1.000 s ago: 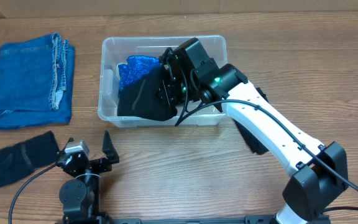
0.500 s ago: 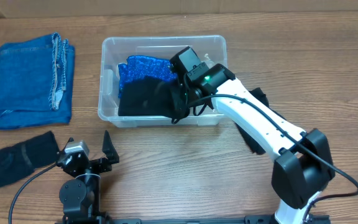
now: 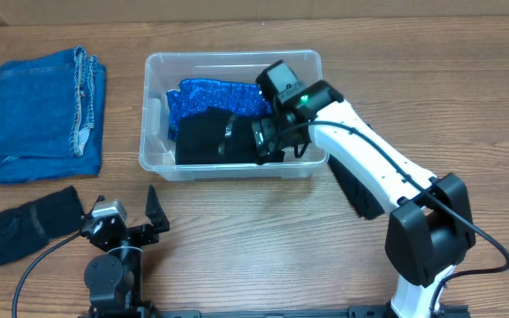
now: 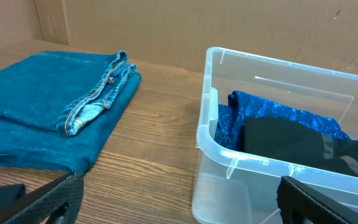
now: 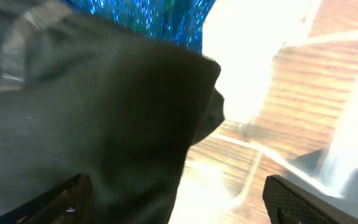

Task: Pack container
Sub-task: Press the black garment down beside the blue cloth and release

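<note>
The clear container (image 3: 153, 106) stands at the table's middle back. Inside it a sparkly blue cloth (image 3: 201, 95) lies with a black garment (image 3: 206, 140) spread over its front part. My right gripper (image 3: 268, 141) is down inside the container at the garment's right end. Its jaws stand open, and the garment's edge (image 5: 92, 112) lies loose below the right gripper (image 5: 179, 202). The blue cloth (image 5: 148, 15) shows beyond it. My left gripper (image 3: 124, 208) rests open near the front edge, apart from the container (image 4: 211, 124), with nothing in the left gripper (image 4: 179, 208).
Folded blue jeans (image 3: 47, 106) lie at the back left. A dark cloth (image 3: 29, 223) lies at the front left beside my left arm. Another black item (image 3: 360, 190) lies right of the container, partly under my right arm.
My right gripper has opened and let go of the black garment, which now lies flatter in the container. The wrist has dropped toward the container's right front. The left arm has not moved.
</note>
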Controlling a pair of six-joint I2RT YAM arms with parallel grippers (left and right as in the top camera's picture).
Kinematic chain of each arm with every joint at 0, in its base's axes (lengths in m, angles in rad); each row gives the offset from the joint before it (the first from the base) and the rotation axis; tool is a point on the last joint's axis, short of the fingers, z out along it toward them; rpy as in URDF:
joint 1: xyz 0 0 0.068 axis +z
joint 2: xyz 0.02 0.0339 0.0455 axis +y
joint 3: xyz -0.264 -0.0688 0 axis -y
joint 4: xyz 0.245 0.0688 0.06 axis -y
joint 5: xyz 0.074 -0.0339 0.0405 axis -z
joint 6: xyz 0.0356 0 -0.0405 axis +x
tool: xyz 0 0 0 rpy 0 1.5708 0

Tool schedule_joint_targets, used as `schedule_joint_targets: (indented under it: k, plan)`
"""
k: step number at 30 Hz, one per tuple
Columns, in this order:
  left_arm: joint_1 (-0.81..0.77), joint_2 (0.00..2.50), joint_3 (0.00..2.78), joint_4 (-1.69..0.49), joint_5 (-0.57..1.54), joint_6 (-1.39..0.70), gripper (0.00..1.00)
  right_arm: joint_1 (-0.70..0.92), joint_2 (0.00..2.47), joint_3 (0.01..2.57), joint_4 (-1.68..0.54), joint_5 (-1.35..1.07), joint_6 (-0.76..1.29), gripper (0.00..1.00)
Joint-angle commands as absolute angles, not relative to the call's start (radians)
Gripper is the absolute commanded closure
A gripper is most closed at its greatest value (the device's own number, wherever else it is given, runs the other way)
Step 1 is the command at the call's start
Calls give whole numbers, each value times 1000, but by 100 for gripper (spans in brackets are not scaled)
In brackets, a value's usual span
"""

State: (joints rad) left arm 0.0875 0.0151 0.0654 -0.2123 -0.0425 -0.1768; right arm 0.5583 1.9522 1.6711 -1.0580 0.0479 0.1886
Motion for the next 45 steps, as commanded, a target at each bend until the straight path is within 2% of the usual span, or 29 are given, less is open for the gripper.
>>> schedule_joint_targets:
  k: [1,4,6,8,9,14,18,27,37,45]
  plan:
    - [98,4,64,-211,-55,-160,0,546,1949,1802,-1089,-27,147,8]
    - [98,4,64,-211,-55,-160,0,546,1949,1864,-1113,-129,126,9]
    - [98,4,64,-211,-55,-160,0,546,1949,1868,-1120,-208,127,14]
    - [98,4,64,-211,-55,-160,0,550,1950,1865,-1136,-263,130,26]
    - [98,4,64,-211,-55,-160,0,558,1950,1865,-1145,-268,132,40]
    - [98,4,64,-211,-55,-160,0,606,1992,1864,-1156,-267,134,83]
    - [98,4,64,-211,-55,-160,0,628,2064,1864,-1153,-266,151,93]
    - [98,4,64,-211,-55,-160,0,634,2172,1850,-1092,-263,152,94]
    - [98,4,64,-211,-55,-160,0,634,2178,1707,-950,-263,152,94]
    - [98,4,64,-211,-55,-160,0,612,2177,1796,-991,-263,152,95]
